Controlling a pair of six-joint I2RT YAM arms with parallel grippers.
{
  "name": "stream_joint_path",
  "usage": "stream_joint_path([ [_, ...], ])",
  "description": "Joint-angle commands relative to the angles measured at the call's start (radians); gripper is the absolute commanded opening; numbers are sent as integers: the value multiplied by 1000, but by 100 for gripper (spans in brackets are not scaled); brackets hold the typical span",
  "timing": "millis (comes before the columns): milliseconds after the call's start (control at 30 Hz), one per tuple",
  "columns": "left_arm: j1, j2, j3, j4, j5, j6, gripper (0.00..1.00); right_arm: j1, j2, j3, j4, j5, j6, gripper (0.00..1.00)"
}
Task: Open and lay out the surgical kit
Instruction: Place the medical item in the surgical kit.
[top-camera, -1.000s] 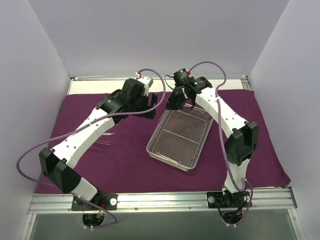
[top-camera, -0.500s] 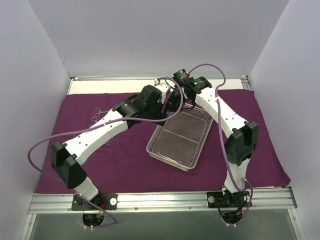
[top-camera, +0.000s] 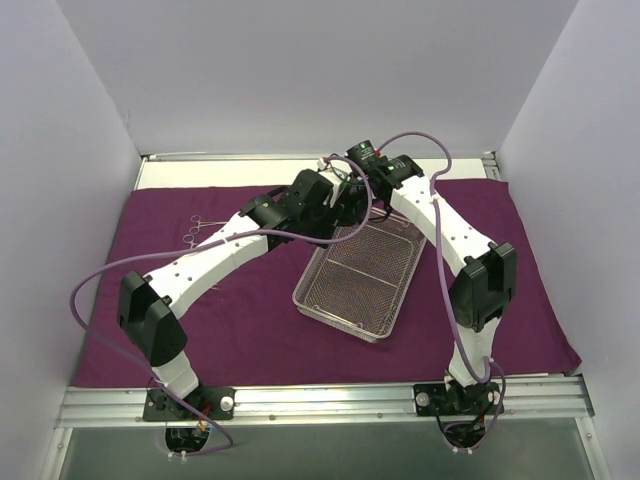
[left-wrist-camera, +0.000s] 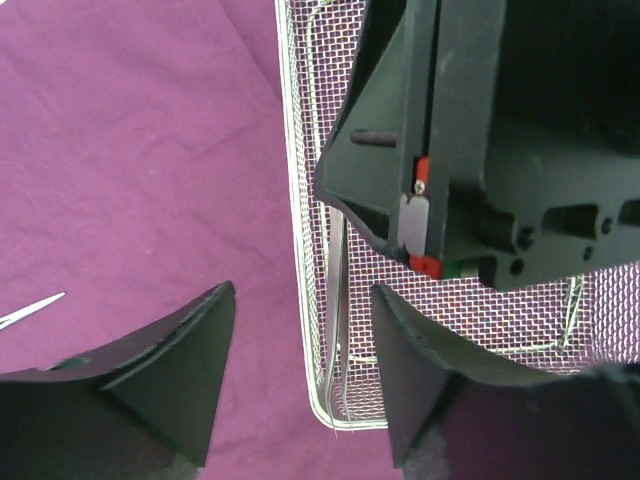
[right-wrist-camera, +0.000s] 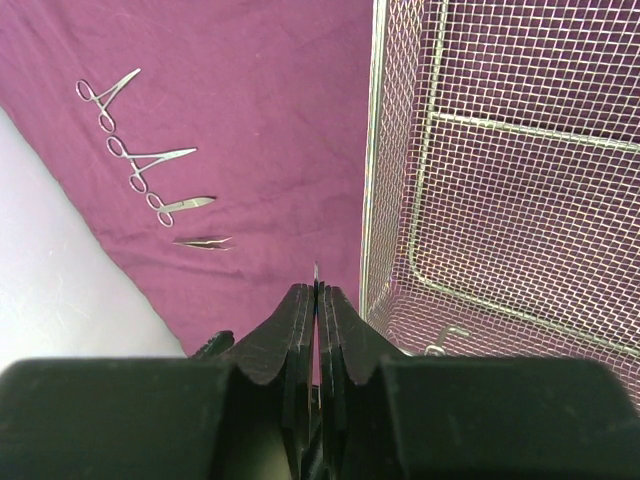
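Colour notes:

- Cloth wrap (top-camera: 250, 320): deep purple, plain, no print.
- Wire-mesh tray (top-camera: 350, 285): silver, fine square grid, purple showing through the mesh.
- Scissor-like instruments (right-wrist-camera: 165, 156) on the cloth: bright silver.
- Left arm (top-camera: 200, 270) and right arm (top-camera: 445, 235): white links, black joints.
- Cables (top-camera: 90, 285): lilac.
- Left gripper fingers (left-wrist-camera: 170, 370): matt black.
- Right gripper fingers (right-wrist-camera: 295, 320): black, with a thin instrument (right-wrist-camera: 316, 268) between them, silver-grey.
- Right gripper body (left-wrist-camera: 480, 150): black with small red and green marks.
- Walls (top-camera: 300, 70): pale lilac-white.
- Rail (top-camera: 320, 400): silver.
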Motion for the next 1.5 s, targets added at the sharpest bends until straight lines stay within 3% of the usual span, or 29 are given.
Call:
stream_joint_path([
  [0, -7, 16, 51, 8, -22, 29, 63, 11, -59, -6, -10, -12, 20, 0],
  [267, -8, 13, 30, 18, -23, 51, 57, 10, -62, -8, -4, -24, 35, 0],
  [367, -13, -1, 10, 35, -14, 56, 69, 8, -62, -8, -4, -22, 41, 0],
  [467, -18, -2, 1, 37, -9, 57, 69, 11, -61, -6, 0, -32, 49, 0],
  [633, -19, 10, -12, 41, 0, 59, 55, 10, -65, -9, 0, -39, 58, 0],
  [900, -22, 2, -42, 52, -15, 66, 42, 11, -75, -18, 10, -48, 78, 0],
  [1167, -22, -21, -41, 51, -57, 60, 3, 16, -73, -26, 13, -45, 71, 1],
  [1267, -21, -42, -49, 55, -78, 49, 2, 14, -72, -20, 11, -32, 58, 19],
  [1333, -19, -54, -59, 58, -97, 31, 2, 11, -69, -17, 11, -24, 48, 25],
  [1467, 1, -108, -96, 65, -112, -13, 2, -24, -68, -26, 16, -24, 23, 46],
])
